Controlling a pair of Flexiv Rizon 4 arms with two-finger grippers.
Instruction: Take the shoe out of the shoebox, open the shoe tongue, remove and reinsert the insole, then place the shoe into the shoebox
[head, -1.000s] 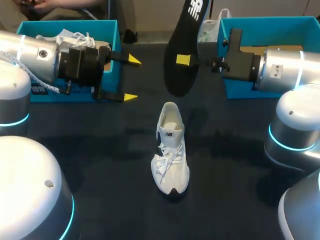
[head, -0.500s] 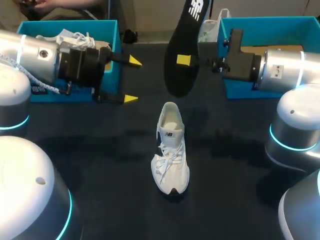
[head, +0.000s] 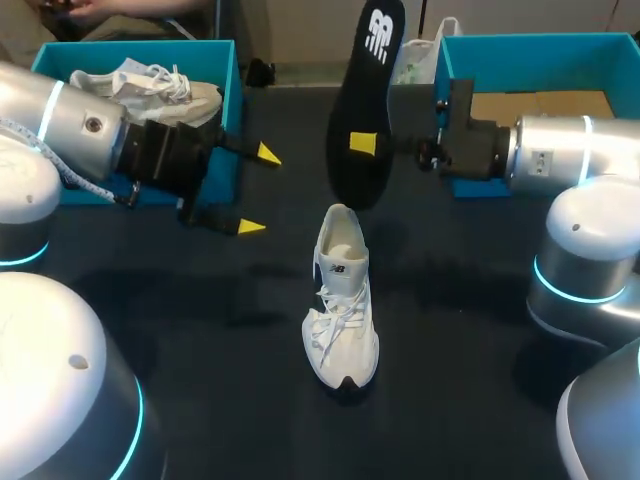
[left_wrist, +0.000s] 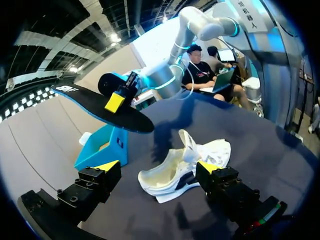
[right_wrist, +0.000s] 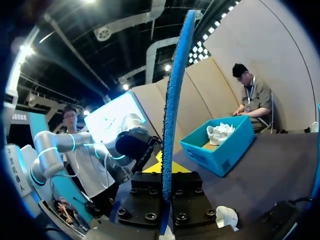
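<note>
Head view: the white shoe (head: 342, 300) stands mid-table, long axis front-to-back, toe toward the near edge. Beyond its heel, the black insole (head: 365, 100) is held up on edge, pinched by the right gripper (head: 366, 143), that arm level. The left gripper (head: 258, 190) gapes wide, empty, beside the left shoebox (head: 226, 62).

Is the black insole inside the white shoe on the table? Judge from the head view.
No: the right gripper is shut on the black insole and holds it in the air, apart from the white shoe.
</note>
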